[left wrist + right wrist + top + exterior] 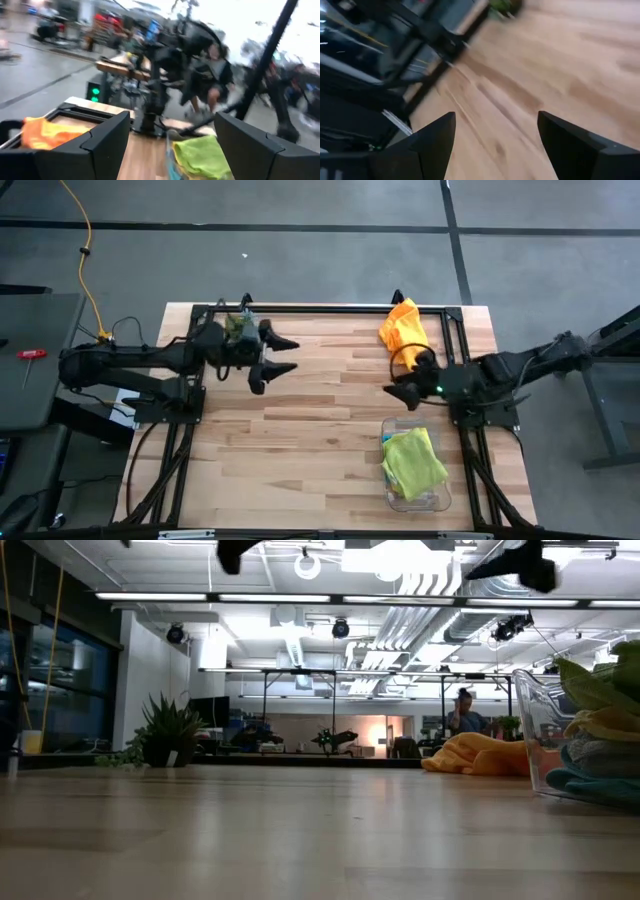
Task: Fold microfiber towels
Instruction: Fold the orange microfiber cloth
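Bare wooden table (300,430) fills the foreground of the low view and is the largest thing in sight, with both arms raised above it. Left gripper (274,355) hangs over the far left part of the table, its fingers spread wide and holding nothing. Right gripper (405,392) hangs over the right side, its jaws likewise parted and empty. Just in front of the right gripper, toward the table's near edge, the clear plastic bin (440,498) holds a lime green towel (412,460) on top of others, probably stored there until picked. Just behind that gripper, at the far edge, an orange towel (403,326) lies crumpled on the wood, seemingly the next cloth to be spread and folded
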Robot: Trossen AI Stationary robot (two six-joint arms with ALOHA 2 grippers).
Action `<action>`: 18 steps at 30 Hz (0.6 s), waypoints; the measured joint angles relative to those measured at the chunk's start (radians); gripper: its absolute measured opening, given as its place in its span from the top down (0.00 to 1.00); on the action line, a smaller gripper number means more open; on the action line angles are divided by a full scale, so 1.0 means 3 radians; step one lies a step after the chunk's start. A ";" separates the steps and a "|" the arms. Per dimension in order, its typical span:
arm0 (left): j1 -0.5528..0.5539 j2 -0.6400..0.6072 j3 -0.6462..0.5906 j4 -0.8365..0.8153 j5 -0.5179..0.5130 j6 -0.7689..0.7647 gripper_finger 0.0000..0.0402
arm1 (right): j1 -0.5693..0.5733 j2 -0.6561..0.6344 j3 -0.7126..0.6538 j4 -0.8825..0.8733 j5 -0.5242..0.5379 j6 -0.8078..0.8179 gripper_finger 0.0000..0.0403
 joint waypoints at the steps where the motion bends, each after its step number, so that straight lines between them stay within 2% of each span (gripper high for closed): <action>1: 0.0046 0.0066 0.0111 -0.0089 0.0110 0.0055 0.30 | -0.0148 0.0004 -0.0057 0.0222 -0.0116 -0.0196 0.32; 5: 0.0317 0.0192 0.0505 -0.0441 0.0364 0.0227 0.30 | -0.0743 0.0079 -0.0199 0.0976 -0.0570 -0.0824 0.32; 9: 0.0617 0.0096 0.0690 -0.0531 0.0421 0.0224 0.30 | -0.1208 0.0165 -0.0210 0.1484 -0.0891 -0.1248 0.32; 13: 0.0780 -0.0160 0.0652 -0.0614 0.0418 0.0161 0.30 | -0.1490 0.0205 -0.0208 0.1951 -0.1081 -0.1593 0.32; 18: 0.0678 -0.0491 0.0279 -0.0652 0.0339 -0.0006 0.30 | -0.1669 0.0209 -0.0208 0.2259 -0.1093 -0.1710 0.32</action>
